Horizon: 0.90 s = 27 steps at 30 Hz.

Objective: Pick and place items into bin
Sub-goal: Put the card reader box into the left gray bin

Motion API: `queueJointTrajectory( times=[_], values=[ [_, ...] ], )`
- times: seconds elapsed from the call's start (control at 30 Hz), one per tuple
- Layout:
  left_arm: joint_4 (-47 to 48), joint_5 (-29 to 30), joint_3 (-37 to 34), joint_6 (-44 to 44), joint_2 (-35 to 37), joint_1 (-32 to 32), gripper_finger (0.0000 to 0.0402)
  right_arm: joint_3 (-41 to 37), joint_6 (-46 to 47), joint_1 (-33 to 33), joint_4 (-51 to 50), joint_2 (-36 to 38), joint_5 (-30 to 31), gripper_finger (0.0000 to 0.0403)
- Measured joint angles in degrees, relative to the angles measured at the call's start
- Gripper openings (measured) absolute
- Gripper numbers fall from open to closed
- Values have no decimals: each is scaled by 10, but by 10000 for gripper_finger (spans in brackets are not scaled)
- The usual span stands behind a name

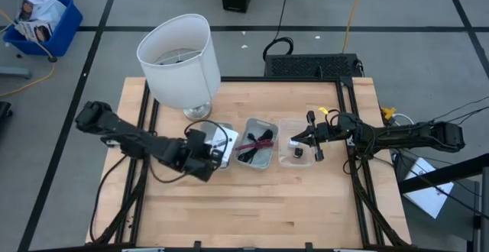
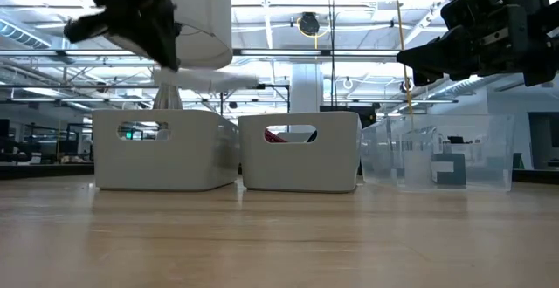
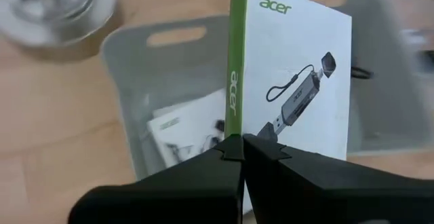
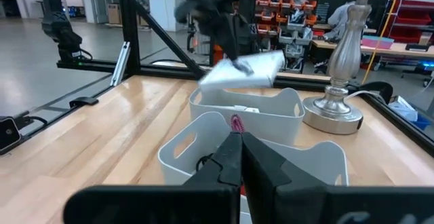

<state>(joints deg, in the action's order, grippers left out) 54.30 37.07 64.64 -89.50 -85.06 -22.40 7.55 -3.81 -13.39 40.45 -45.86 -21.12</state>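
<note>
1. The desk (image 1: 252, 206) is carrying a big white lampshade lamp (image 1: 180, 57) at the back and three bins in a row in front of it; the lamp is not part of the job.
2. The left bin (image 1: 222, 141), grey-white, is already holding at least one white packet (image 3: 183, 132) with black print. The left wrist view is looking down into it at a slant.
3. The middle bin (image 1: 256, 143) is holding the coiled black and magenta cables (image 1: 256, 145); those are looking done.
4. The clear right bin (image 1: 299, 141) is holding a small dark thing (image 1: 296, 153), probably the black cube; too small to be sure.
5. The left gripper (image 1: 206, 154) is hanging over the left bin's near edge, fingers pinching a white packet with a green spine (image 3: 291, 75) by its bottom edge. The packet is tilted nearly flat in the air, just above the bin, not yet released.
6. The right gripper (image 1: 312, 137) is hovering over the clear bin, fingers closed on nothing I can see; it is looking idle.
7. I am seeing no loose items left on the bare desk in the high view.
8. My read: the job is nearly finishing. What is left is lowering and dropping the held packet. I cannot find the tiny white tag in any view, so I cannot confirm it.
</note>
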Motion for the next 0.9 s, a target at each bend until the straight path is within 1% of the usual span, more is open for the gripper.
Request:
queueJointTrajectory(
  times=[0.2,0.57,0.73,0.9],
  values=[
    [37,-64,0,-51,-28,33,1,0,1,0,-3,0,-2,0],
    [59,-119,0,-83,-62,45,1,0,1,0,-7,0,-2,0],
    [56,-131,0,-84,-75,43,7,0,2,0,-8,0,-2,0],
    [55,-131,0,-83,-74,36,31,0,2,0,-8,0,-2,0]
  ],
)
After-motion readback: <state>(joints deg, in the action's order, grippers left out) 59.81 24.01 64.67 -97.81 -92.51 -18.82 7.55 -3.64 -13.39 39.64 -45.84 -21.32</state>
